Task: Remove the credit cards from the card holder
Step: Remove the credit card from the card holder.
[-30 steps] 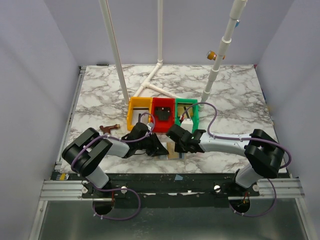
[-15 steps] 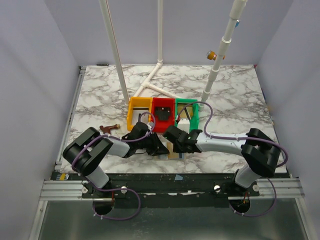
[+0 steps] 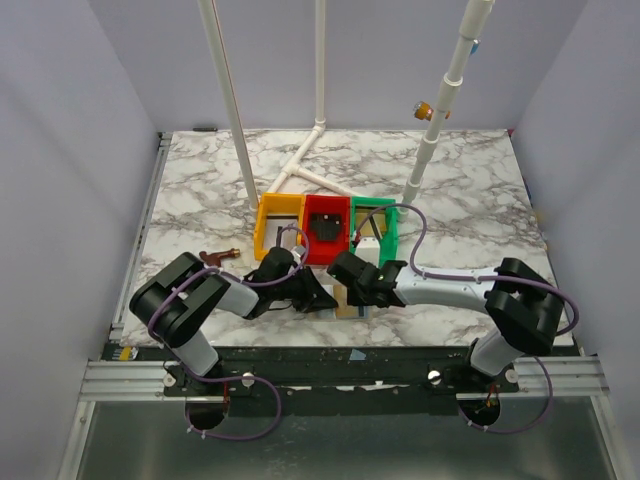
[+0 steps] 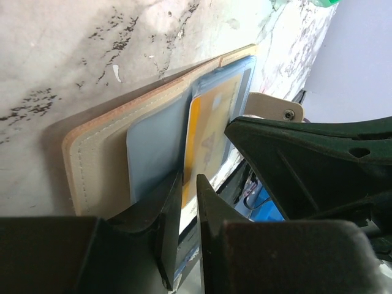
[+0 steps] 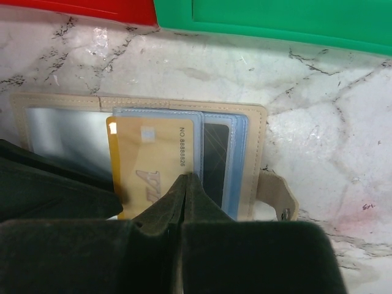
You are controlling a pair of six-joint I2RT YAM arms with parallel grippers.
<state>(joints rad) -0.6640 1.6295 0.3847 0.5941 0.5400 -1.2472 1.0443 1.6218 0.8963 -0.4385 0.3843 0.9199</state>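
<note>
The card holder (image 5: 256,160) lies open on the marble table (image 5: 318,141) near the red tray (image 5: 79,9), the right gripper (image 5: 185,184) closed with its tips on the gold credit card (image 5: 153,159), the left gripper (image 4: 187,184) barely parted at the gold card's edge, hold unclear.

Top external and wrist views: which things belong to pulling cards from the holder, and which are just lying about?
Job: tan folding card holder; shiny gold card; pale blue cards behind it; left tool; right tool.

Lying about: yellow plastic tray; green plastic tray; red plastic tray; chunky black object inside it; small brown item; white pipe frame.
</note>
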